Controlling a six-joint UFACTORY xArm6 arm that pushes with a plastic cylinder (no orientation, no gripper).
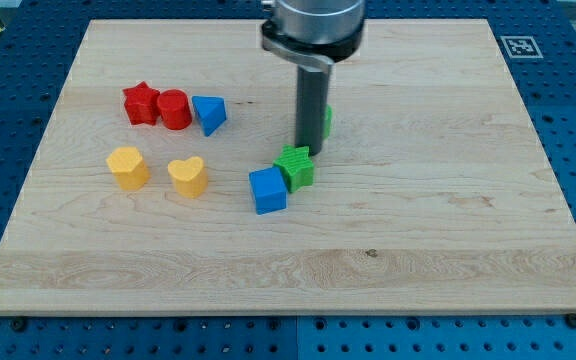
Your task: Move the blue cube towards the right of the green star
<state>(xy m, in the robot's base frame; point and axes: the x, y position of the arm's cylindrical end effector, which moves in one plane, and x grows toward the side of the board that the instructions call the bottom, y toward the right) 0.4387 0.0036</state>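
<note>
Dark rod upright from the silver wrist at the view's top, my tip low, mid-board.

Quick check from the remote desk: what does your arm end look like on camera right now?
A grey metal cylindrical mount with a darker band at its base enters from the view's top. Below hangs a straight dark rod; my tip is plain. No cables or markings show.

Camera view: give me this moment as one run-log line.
my tip just behind green star | blue cube touching star's lower left | green block partly hidden behind rod | goal not met
</note>
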